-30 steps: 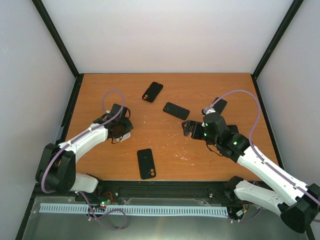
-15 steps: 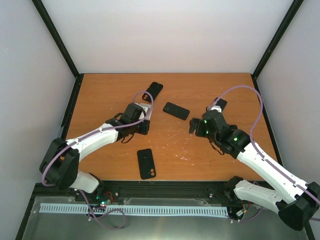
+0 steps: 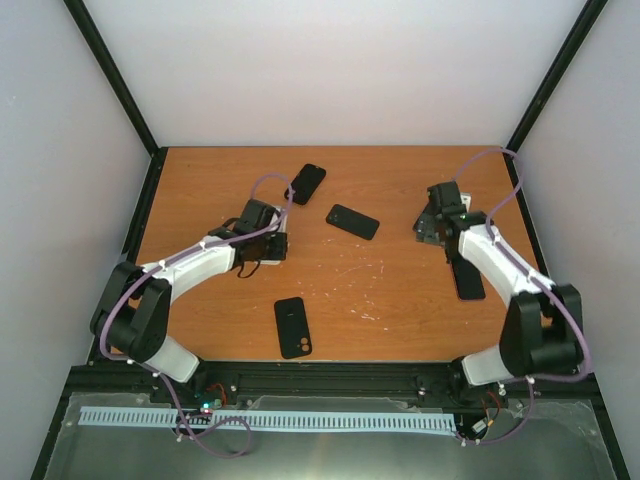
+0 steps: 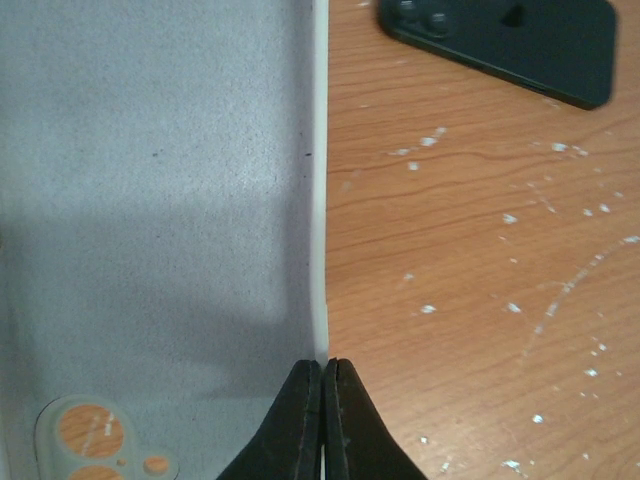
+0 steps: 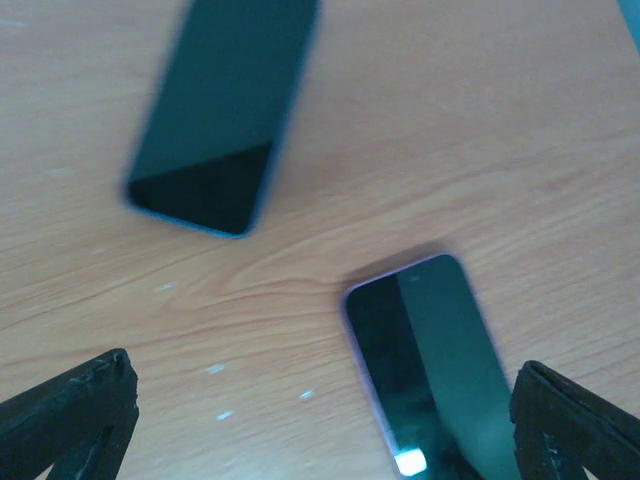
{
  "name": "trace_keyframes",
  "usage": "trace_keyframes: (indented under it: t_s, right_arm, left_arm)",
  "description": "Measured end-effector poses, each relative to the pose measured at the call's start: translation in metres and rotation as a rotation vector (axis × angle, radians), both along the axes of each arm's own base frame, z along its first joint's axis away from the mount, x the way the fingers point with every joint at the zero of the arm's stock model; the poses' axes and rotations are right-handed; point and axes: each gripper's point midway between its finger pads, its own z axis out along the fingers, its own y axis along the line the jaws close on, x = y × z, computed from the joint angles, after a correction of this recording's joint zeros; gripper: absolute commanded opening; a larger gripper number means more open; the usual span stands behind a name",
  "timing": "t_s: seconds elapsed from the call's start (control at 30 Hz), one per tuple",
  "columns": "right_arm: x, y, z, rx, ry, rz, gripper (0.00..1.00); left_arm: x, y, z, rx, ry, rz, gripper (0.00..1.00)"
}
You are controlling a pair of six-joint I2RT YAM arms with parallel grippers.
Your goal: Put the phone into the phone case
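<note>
Left claw (image 4: 323, 366): fingers pressed together on the right-hand rim of the grey phone case (image 4: 160, 220). The thin wall runs straight in between the tips. The case lies open side up on the table (image 4: 450, 300), spreading ahead and to the left of the claw, with its camera cutout close by on the claw's left. A black phone (image 4: 500, 40), lens side up, is ahead and to the right of the claw, well apart from the case.

Left arm (image 3: 190, 268): reaches out from its base over the table, wrist curled inward toward the middle. From the top view, a second black phone (image 3: 292, 327) lies behind the claw toward the bases, and a third (image 3: 305, 183) is beyond it.

Right claw (image 5: 322, 366): spread wide, gripping nothing, hanging over the table. A purple-edged phone (image 5: 430, 370), screen up, sits between its fingers just ahead. A blue-edged phone (image 5: 220, 110), screen up and a bit blurred, is further ahead to the left, clear of the purple one.

Right arm (image 3: 500, 265): runs up the right side of the table, wrist bent leftward at the far end.
</note>
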Motion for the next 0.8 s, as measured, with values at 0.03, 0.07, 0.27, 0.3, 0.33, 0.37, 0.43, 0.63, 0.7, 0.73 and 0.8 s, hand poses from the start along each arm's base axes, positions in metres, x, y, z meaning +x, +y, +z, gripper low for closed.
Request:
trace_keyframes:
  t_s: [0.03,0.07,0.27,0.3,0.33,0.37,0.43,0.63,0.7,0.73,0.8]
  right_arm:
    - [0.004,-0.013,-0.010,-0.012,0.031,-0.034,1.00]
    - [0.007,-0.028,-0.021,-0.020,0.066,-0.069,1.00]
    - [0.004,-0.078,-0.073,-0.010,0.227,-0.189,1.00]
    - [0.003,-0.083,-0.078,-0.002,0.244,-0.199,1.00]
    - [0.003,-0.087,-0.082,0.010,0.254,-0.205,1.00]
    - [0.004,-0.091,-0.085,0.021,0.261,-0.211,1.00]
    - [0.007,-0.098,-0.088,0.055,0.264,-0.227,1.00]
    - [0.037,-0.093,-0.094,0.177,0.242,-0.207,0.87]
    - [0.054,-0.086,-0.093,0.227,0.216,-0.205,0.87]
    - [0.062,-0.082,-0.091,0.244,0.205,-0.204,0.86]
    - [0.076,-0.078,-0.087,0.268,0.182,-0.214,0.86]
  left_arm:
    - [0.002,0.003,-0.002,-0.005,0.008,0.012,0.00]
    - [0.005,0.008,-0.003,-0.008,0.013,0.025,0.00]
    - [0.003,0.001,-0.020,-0.030,0.071,-0.003,0.00]
    - [0.002,-0.001,-0.023,-0.034,0.081,-0.009,0.00]
    - [0.001,-0.002,-0.024,-0.037,0.087,-0.013,0.00]
    - [0.001,-0.003,-0.024,-0.043,0.090,-0.017,0.00]
    - [0.002,-0.006,-0.022,-0.060,0.086,-0.019,0.00]
    - [0.006,-0.015,-0.020,-0.117,0.089,-0.010,0.00]
    - [0.007,-0.018,-0.023,-0.132,0.098,-0.009,0.00]
    - [0.006,-0.019,-0.025,-0.138,0.105,-0.009,0.00]
    - [0.006,-0.020,-0.027,-0.145,0.116,-0.009,0.00]
